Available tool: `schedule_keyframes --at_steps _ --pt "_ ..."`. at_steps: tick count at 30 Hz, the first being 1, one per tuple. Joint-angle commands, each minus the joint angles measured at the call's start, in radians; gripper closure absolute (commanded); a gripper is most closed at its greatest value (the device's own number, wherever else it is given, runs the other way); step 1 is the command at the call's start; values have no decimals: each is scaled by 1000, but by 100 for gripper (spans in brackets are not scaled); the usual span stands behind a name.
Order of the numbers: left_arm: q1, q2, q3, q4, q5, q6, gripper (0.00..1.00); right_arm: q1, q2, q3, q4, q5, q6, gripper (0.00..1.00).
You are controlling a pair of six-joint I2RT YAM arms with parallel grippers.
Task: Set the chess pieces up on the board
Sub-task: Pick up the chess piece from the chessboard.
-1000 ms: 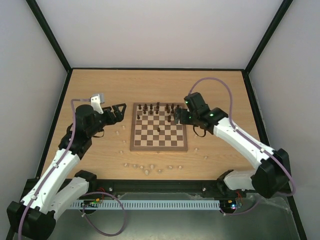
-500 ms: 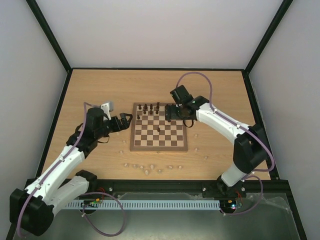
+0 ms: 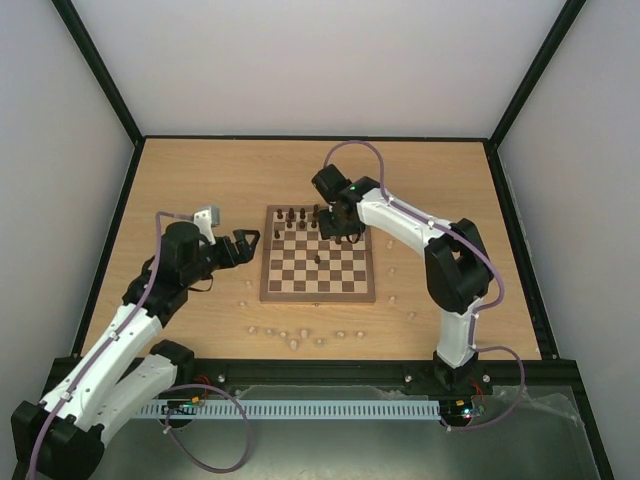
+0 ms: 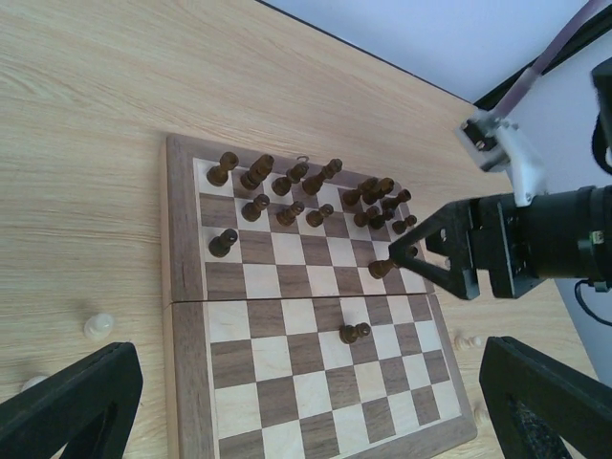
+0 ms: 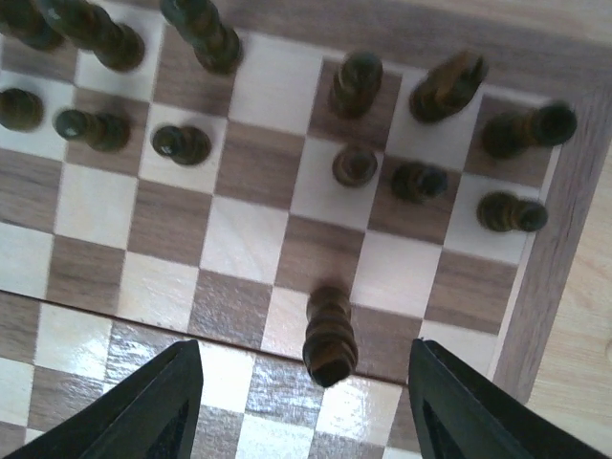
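The right gripper [image 5: 302, 356], its jaws spread with a gap on each side, is straddling a lone dark piece [image 5: 330, 335] standing on the board [image 5: 559, 239] just short of the dark rows [image 5: 356, 164], and an off-centre squeeze is risking toppling it into them, while the left gripper [image 3: 248, 243] is hanging wide open beside the board.

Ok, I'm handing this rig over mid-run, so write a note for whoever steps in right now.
Left gripper: open, empty, beside the board's left edge.
Right gripper: open, astride a dark piece on the board's right side, not gripping.
Done: most dark pieces stand on the far two rows.
Left: one dark stray mid-board; cream pieces all off the board, scattered on the tabletop.
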Motion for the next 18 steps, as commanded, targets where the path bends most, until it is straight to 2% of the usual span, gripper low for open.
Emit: schedule_keyframes --at_steps 1,6,9,18 --pt "0 -25 -19 -24 -16 0 1 15 27 42 -162 49 -20 42" --pt "-1 -12 -28 -14 -18 -2 0 15 43 45 -192 56 -33 49" --pt "-1 -1 -32 -11 -20 3 1 15 49 45 -186 47 -41 58" --pt "-1 4 -39 -14 -39 6 0 14 94 115 -170 34 -55 67"
